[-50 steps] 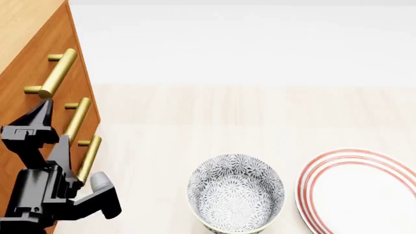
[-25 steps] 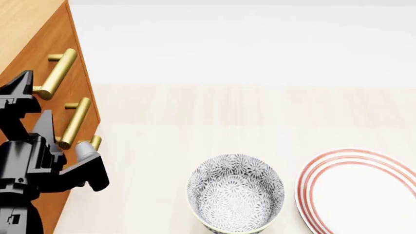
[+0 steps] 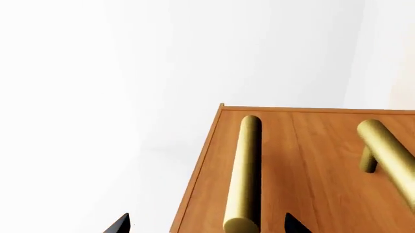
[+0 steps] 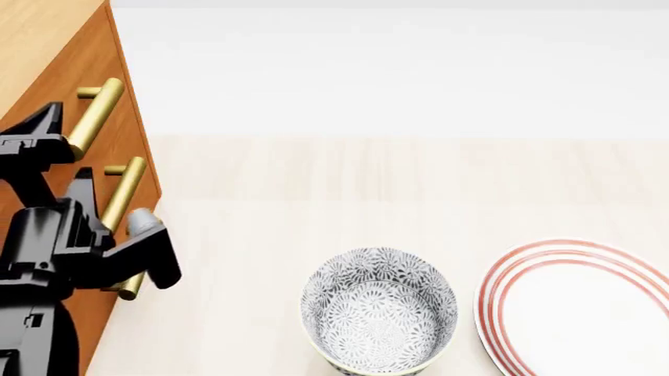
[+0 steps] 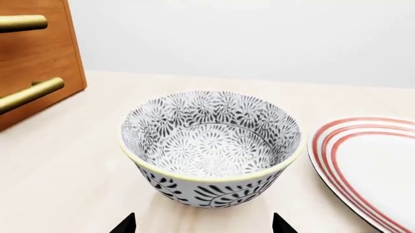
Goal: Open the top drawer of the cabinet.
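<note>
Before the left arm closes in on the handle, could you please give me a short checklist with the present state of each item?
1. Left gripper open: ok, tips apart.
2. Handle between the tips: ok in the left wrist view.
3. Which drawer that handle belongs to: the top one.
4. Top drawer still shut: ok, flush with the cabinet.
5. Fingers touching the handle: cannot tell.
6. Bowl and plate away from the cabinet: ok.

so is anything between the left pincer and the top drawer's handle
Nothing visible. In the left wrist view the handle runs straight up between the open left pincer tips, with bare cabinet front behind it.
</note>
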You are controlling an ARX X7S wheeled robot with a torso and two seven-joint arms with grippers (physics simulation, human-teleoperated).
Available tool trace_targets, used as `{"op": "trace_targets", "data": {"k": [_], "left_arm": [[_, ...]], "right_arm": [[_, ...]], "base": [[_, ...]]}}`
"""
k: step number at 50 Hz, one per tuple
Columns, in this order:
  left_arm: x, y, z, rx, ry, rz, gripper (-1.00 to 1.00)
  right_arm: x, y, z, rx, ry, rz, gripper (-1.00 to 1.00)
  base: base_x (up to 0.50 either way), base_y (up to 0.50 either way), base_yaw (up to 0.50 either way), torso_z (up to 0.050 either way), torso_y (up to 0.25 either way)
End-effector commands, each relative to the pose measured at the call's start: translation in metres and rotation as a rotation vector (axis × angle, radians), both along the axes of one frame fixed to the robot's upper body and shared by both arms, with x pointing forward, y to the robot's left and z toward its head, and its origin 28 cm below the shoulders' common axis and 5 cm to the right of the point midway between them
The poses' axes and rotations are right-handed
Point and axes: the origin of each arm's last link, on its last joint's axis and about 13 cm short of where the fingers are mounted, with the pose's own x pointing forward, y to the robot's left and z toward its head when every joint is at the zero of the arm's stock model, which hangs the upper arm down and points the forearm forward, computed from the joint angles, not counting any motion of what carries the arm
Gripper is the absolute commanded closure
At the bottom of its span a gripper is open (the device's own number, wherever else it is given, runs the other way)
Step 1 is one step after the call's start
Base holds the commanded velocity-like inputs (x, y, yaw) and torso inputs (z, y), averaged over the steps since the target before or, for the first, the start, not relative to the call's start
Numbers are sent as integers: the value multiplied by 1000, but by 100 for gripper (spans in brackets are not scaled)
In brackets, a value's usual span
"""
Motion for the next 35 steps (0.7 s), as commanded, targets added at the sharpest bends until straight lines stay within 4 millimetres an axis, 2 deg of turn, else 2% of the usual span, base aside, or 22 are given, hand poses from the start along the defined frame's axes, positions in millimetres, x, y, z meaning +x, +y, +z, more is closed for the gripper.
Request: {"op": "trace_targets", "data": {"k": [1,35], "left_arm": [[11,0,-1,-38,12,31,-100],[33,-4,-9,-64,40,12,-100]], "right_arm": [[0,0,0,7,4,7,-100],[-1,1,-2,22,22,20,-100]], "base": [[0,0,0,0,0],[0,0,0,0,0]]}}
